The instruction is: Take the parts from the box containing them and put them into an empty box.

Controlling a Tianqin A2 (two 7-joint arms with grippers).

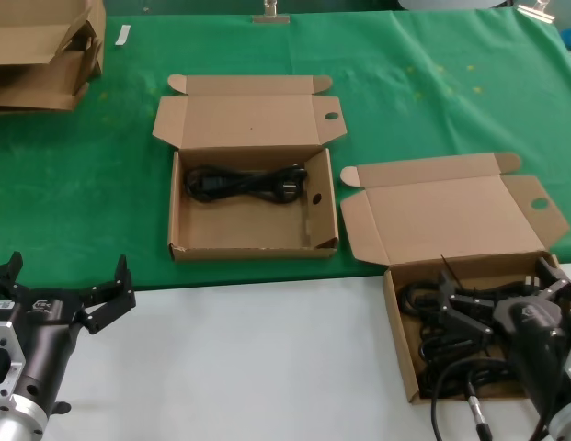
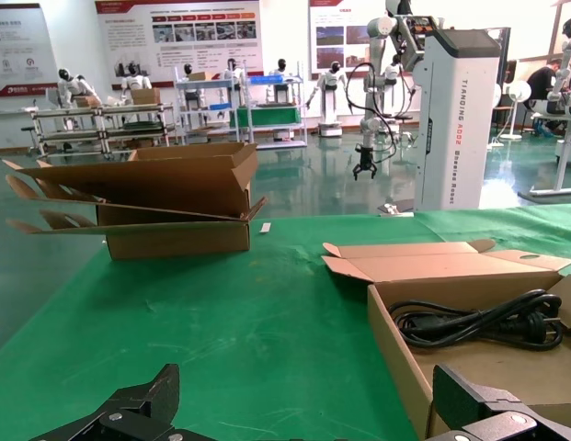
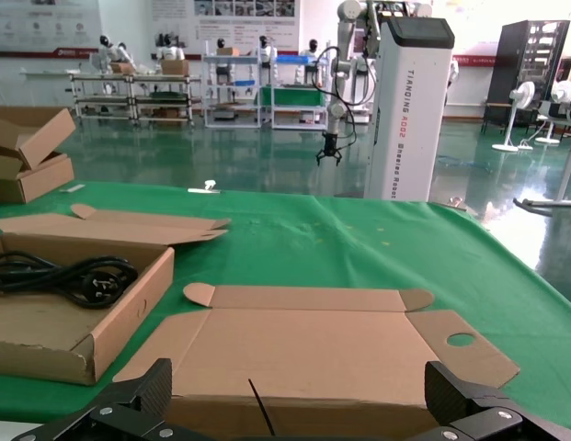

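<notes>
The box containing them [image 1: 393, 303] stands at the right, lid [image 3: 313, 344] folded back. Black coiled parts [image 1: 430, 338] lie inside it. My right gripper [image 1: 498, 287] hovers over those cords, open, nothing between its fingers [image 3: 154, 384]; a thin black tie [image 3: 259, 404] sticks up beneath it. The other box [image 1: 248, 231] sits in the middle on the green cloth, with a holed inner side panel [image 1: 314, 197] and one coiled cord [image 1: 244, 181] at its far side. That cord [image 2: 478, 322] also shows in the left wrist view. My left gripper [image 1: 64, 277] is parked open at the lower left.
A stack of open cardboard boxes [image 1: 41, 50] lies at the far left corner, also seen as a cardboard stack [image 2: 147, 197] across the green cloth [image 2: 221, 312]. White tabletop [image 1: 248, 349] runs along the front edge between the arms.
</notes>
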